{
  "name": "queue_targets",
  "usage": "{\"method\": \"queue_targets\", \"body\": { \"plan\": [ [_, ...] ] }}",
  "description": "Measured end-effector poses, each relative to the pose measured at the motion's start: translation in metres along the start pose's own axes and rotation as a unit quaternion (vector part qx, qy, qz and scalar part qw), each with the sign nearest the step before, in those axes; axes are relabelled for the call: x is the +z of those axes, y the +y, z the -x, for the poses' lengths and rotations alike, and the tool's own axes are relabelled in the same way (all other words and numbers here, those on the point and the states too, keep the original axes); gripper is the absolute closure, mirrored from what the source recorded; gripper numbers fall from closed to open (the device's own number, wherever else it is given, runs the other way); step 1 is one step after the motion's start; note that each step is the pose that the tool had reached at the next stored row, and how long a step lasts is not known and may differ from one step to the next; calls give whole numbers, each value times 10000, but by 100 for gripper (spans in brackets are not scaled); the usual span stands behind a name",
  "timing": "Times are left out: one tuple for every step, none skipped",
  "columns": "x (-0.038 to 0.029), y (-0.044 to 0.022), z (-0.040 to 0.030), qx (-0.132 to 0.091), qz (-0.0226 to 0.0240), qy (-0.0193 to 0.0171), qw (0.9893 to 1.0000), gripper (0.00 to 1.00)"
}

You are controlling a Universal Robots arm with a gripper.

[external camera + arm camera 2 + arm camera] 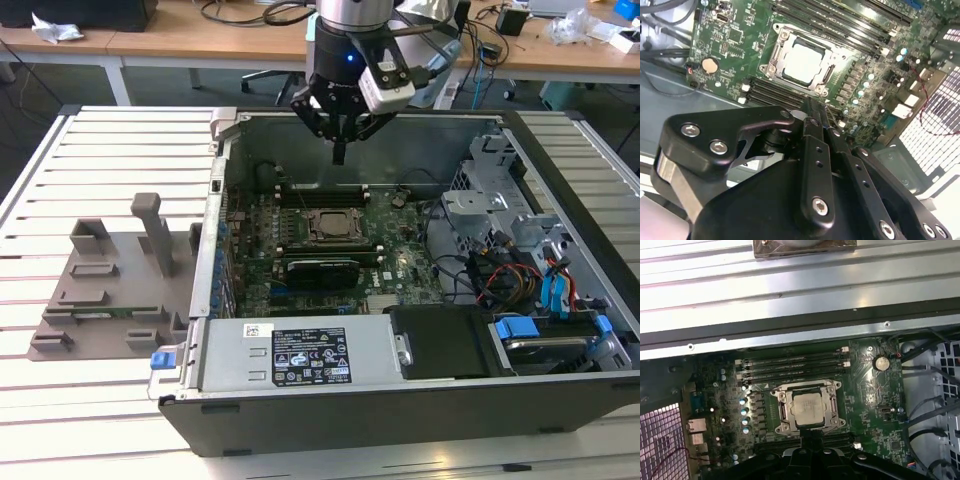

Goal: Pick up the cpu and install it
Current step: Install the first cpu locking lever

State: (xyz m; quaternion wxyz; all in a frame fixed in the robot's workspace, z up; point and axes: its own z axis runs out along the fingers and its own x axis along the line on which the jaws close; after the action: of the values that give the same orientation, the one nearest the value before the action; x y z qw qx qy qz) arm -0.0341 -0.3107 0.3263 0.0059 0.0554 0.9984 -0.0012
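From my station I see the cpu [807, 409] lying inside the socket frame [781, 412] on the motherboard [875, 405], flat as far as I can judge. The gripper [340, 150] hangs above the open computer case [400, 400], well over the board, its jaws together with nothing between them. The danger I see is this: if the chip is not fully seated (I cannot tell from here), a press from above could damage the socket, and a descent slightly off could strike the frame. Around the socket are memory slots [790, 365] and a coin battery [881, 363]. Cables [480, 275] crowd the exterior view's right. The path straight down looks free.
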Motion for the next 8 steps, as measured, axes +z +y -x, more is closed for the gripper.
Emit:
{"method": "queue_targets", "body": {
  "plan": [
    [0, 0, 0, -100, 1, 0, 9999, 89],
    [0, 0, 0, -209, 3, 0, 9998, 89],
    [0, 0, 0, -312, 4, -1, 9995, 89],
    [0, 0, 0, -370, 5, -1, 9993, 89],
    [0, 0, 0, -420, 5, -1, 9991, 89],
    [0, 0, 0, -487, 6, -1, 9988, 89],
    [0, 0, 0, -528, 6, -1, 9986, 89],
    [0, 0, 0, -600, 7, -1, 9982, 89]
  ]
}}
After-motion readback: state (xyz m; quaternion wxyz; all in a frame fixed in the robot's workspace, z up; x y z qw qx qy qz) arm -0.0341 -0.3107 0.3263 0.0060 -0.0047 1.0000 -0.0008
